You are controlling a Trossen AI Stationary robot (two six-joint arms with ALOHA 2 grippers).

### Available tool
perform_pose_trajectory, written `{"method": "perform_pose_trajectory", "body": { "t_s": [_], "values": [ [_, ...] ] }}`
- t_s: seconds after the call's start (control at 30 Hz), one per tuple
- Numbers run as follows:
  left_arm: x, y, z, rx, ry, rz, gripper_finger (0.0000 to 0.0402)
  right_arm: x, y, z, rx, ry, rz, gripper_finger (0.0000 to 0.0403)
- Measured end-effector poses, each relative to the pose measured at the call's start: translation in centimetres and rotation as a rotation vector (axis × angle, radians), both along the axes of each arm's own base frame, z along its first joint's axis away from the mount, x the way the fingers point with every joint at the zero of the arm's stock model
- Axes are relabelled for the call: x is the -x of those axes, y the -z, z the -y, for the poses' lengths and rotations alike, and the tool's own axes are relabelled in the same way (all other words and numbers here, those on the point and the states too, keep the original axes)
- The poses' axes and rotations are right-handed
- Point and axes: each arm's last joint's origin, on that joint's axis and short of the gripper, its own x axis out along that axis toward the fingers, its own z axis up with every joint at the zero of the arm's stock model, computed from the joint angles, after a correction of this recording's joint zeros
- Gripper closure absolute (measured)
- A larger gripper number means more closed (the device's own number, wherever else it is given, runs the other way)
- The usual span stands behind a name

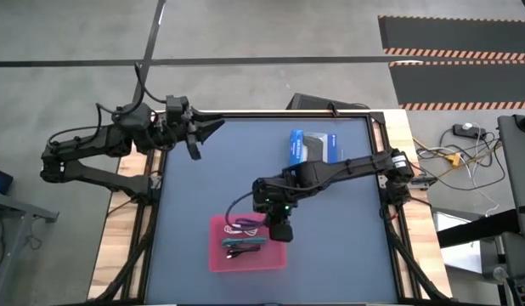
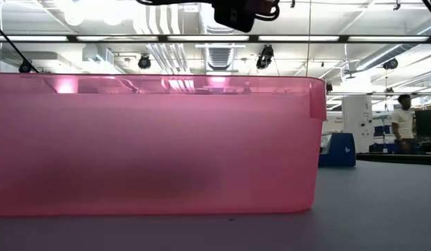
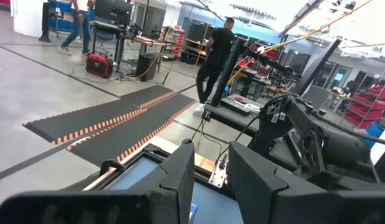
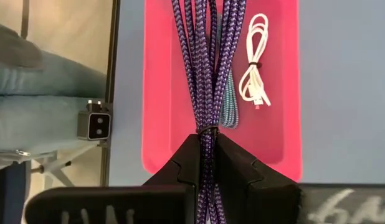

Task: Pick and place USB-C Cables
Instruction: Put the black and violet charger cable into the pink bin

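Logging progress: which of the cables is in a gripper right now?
The purple cable, pinched between the right gripper's fingers above the pink tray. The white cable and teal cable lie loose in the tray.

Blue-and-black box lies on the grey table.

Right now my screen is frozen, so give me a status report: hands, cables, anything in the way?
Right hand shut on purple cable, above pink tray. White cable and teal cable in tray. Left hand open, idle at table's far-left corner. Nothing blocking.
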Motion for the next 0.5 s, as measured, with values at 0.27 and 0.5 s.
{"method": "perform_pose_trajectory", "body": {
  "t_s": [0.27,0.5],
  "values": [
    [0.0,0.0,0.0,0.016,0.001,0.006,0.0318,0.1,1.3,-1.1,-0.003,-0.01,-0.021,0.0379],
    [0.0,0.0,0.0,0.016,0.001,0.004,0.0318,-0.3,1.1,-0.9,-0.014,0.0,0.026,0.0379]
  ]
}}
